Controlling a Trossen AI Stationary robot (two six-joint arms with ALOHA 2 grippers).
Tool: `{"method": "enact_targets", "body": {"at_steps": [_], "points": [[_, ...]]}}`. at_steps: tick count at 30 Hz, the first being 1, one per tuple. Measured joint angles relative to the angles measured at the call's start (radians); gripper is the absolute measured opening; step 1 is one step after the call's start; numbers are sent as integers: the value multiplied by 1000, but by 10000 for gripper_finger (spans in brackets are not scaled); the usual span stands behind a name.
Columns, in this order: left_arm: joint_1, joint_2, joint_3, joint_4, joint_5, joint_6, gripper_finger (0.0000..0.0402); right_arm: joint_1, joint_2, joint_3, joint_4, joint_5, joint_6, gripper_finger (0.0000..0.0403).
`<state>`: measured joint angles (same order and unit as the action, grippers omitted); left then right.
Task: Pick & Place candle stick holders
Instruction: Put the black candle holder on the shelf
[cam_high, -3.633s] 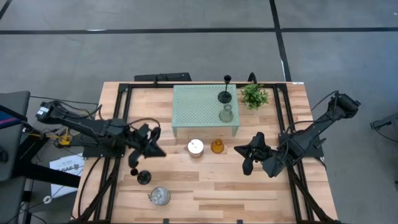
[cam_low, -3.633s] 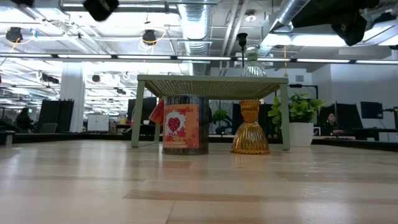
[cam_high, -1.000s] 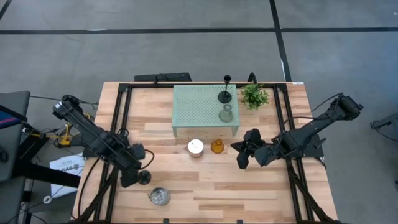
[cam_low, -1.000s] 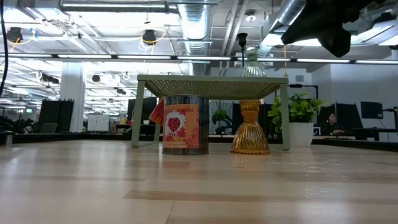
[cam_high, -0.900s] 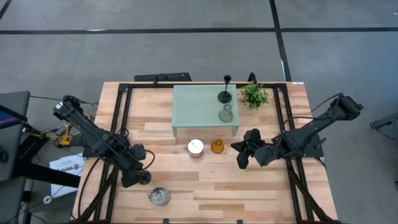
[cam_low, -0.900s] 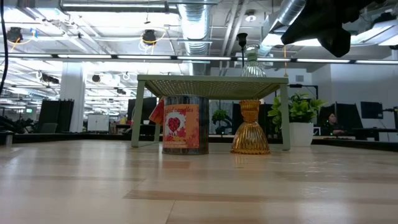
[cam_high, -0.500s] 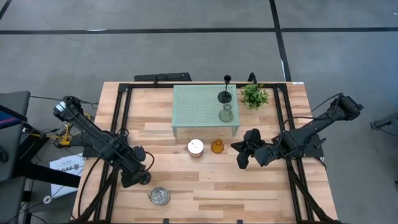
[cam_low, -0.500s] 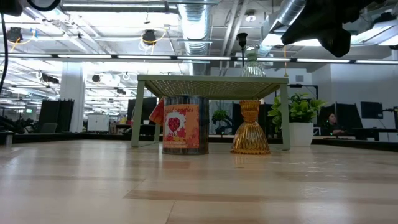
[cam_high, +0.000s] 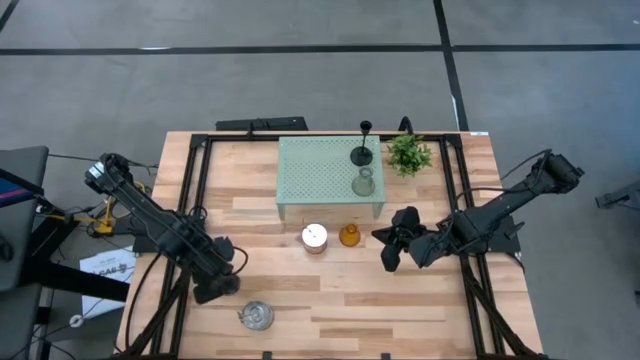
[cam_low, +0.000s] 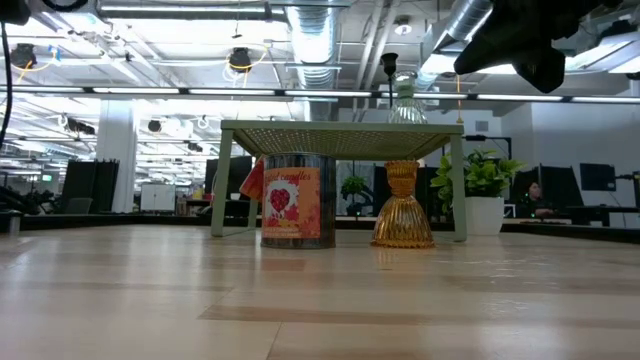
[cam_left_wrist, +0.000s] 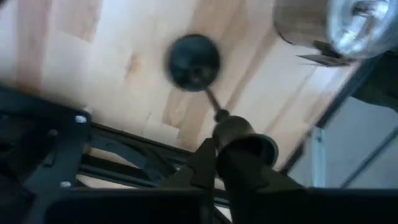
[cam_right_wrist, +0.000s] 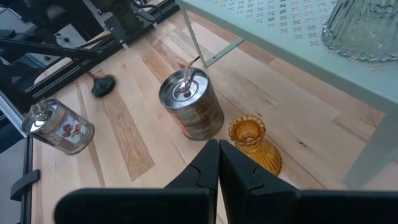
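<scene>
1. The left gripper, at the lower left of the high view, is closing its fingers on the top of a black stemmed candle holder; in the left wrist view the slim stem runs from the fingertips down to the round base on the table.
2. Risk: the grip on the narrow top looks shallow, so the holder could swing or slip free when lifted.
3. Risk: the silvery candle tin is standing just beside it and could be knocked.
4. The right gripper, fingers pressed together and holding nothing, is waiting right of centre.
5. The perforated green stand is carrying a second black stemmed holder and a clear glass holder.
6. In front of the stand, a second tin is showing a wick, and the amber glass holder is empty.
</scene>
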<state>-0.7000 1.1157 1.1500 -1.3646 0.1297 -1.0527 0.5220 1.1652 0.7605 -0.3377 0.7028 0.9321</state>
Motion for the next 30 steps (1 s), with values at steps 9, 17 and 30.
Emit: {"method": "enact_targets", "body": {"at_steps": [9,17,30], "points": [[0,-3,2,35,0,-1,7,0,0,0,0,0,0,1],[0,-10,37,56,-35,-3,5,0,0,0,-6,0,0,1],[88,-50,186,36,-133,18,4,0,0,0,-10,0,0,1]]}}
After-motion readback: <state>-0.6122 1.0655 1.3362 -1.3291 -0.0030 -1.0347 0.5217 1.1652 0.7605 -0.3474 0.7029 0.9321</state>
